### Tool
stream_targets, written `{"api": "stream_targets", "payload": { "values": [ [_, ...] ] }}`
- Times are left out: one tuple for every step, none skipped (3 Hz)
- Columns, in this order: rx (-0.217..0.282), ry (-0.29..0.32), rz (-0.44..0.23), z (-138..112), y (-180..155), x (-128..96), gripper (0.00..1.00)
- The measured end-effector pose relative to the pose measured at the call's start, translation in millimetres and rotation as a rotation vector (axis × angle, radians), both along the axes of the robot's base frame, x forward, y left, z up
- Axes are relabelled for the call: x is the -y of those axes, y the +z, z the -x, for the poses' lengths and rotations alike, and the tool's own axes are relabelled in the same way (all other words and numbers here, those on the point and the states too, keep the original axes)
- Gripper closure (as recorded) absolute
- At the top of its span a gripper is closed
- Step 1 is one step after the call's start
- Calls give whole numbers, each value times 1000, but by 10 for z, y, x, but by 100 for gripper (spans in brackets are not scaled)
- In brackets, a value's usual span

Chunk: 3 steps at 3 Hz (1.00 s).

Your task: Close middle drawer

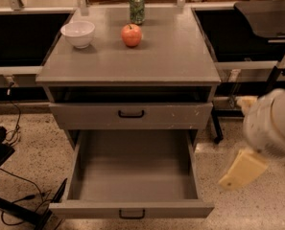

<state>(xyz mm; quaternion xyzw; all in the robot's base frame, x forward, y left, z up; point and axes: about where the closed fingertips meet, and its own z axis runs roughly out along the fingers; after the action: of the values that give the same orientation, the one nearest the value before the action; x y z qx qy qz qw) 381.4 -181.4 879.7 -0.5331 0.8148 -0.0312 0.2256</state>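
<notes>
The middle drawer (132,209) is pulled far out of the grey cabinet (127,61). It is a wide, deep, empty grey box with a low front and a small black handle (132,214). Above it sits the taller-fronted drawer (131,115) with white chips and a black handle, pushed in. The lowest drawer is hidden under the open one. My gripper (243,169) is a blurred cream-yellow shape under the white arm (271,123), to the right of the open drawer's right wall and apart from it.
On the cabinet top stand a white bowl (78,33), a red apple (131,35) and a green can (137,7). A black base and cables (7,195) lie on the floor at the left. A black table's leg (276,75) stands at the right.
</notes>
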Motion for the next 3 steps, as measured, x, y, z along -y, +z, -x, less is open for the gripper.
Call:
{"api": "stream_targets", "payload": {
  "values": [
    [-11, -11, 18, 99, -669, -213, 0],
    [-70, -7, 34, 223, -1579, -315, 0],
    [-174, -14, 51, 455, -2490, -243, 0]
  ]
}}
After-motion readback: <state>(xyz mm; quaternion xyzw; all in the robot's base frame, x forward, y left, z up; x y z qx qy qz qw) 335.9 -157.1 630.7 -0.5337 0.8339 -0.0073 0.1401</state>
